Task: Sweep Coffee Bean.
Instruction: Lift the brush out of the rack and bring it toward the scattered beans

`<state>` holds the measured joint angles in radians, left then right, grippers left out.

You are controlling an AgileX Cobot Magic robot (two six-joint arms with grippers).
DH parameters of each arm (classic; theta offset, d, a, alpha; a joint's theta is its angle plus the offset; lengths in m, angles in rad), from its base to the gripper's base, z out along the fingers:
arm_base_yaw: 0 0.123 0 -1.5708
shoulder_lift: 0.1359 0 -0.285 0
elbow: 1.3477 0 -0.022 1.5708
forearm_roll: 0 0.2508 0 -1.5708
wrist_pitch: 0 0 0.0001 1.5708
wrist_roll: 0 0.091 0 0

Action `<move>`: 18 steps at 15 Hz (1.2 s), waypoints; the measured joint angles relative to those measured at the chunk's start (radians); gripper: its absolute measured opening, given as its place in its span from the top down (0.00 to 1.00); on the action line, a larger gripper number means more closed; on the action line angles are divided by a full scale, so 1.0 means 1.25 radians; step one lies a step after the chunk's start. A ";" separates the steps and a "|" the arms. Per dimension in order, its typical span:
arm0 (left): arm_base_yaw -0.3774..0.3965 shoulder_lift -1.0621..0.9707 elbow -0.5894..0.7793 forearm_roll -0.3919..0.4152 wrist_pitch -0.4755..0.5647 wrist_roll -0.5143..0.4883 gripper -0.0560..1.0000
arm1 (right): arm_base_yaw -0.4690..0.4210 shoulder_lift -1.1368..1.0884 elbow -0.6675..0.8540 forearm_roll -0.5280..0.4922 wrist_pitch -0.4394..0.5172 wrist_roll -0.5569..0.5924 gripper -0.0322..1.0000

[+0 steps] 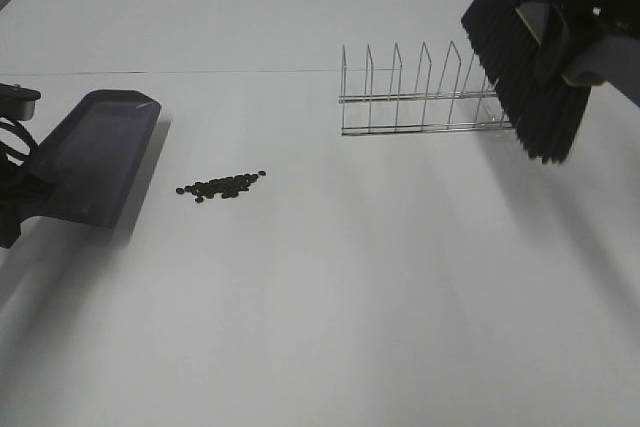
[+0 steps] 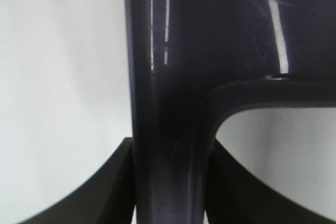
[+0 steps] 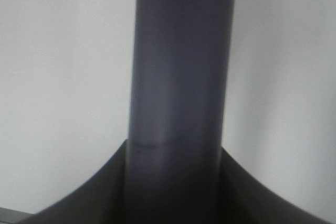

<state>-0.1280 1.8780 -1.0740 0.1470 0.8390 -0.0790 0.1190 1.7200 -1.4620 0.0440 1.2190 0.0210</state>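
The coffee bean pile, a small cluster of dark specks, lies on the white table left of centre. Just left of it rests a dark grey dustpan, its open lip pointing toward the beans. My left gripper is shut on the dustpan's handle at the table's left edge. At the upper right a brush with black bristles hangs tilted above the table, well away from the beans. The brush's handle is clamped in my right gripper.
A wire dish rack stands on the table right of centre, directly beside and below the brush's bristles. The white table stretches from the beans to the near edge.
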 joint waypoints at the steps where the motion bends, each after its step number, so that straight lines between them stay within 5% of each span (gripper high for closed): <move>1: 0.000 0.000 0.000 0.012 0.009 0.000 0.63 | 0.000 -0.010 0.040 -0.001 -0.007 0.000 0.63; 4: 0.000 0.000 0.000 0.042 0.012 0.000 0.63 | 0.013 -0.012 0.127 -0.016 -0.048 0.016 0.63; 8: -0.008 0.000 0.000 0.109 0.014 0.001 0.63 | 0.219 0.023 0.147 -0.261 -0.086 0.206 0.63; 12: -0.081 0.000 0.000 0.190 0.006 -0.074 0.63 | 0.349 0.175 0.011 -0.317 -0.048 0.242 0.63; 18: -0.110 0.060 -0.022 0.207 0.046 -0.104 0.63 | 0.406 0.398 -0.282 -0.322 -0.001 0.182 0.63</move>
<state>-0.2660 1.9530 -1.1010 0.4060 0.8960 -0.2090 0.6260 2.2170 -1.8140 -0.3590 1.2180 0.2490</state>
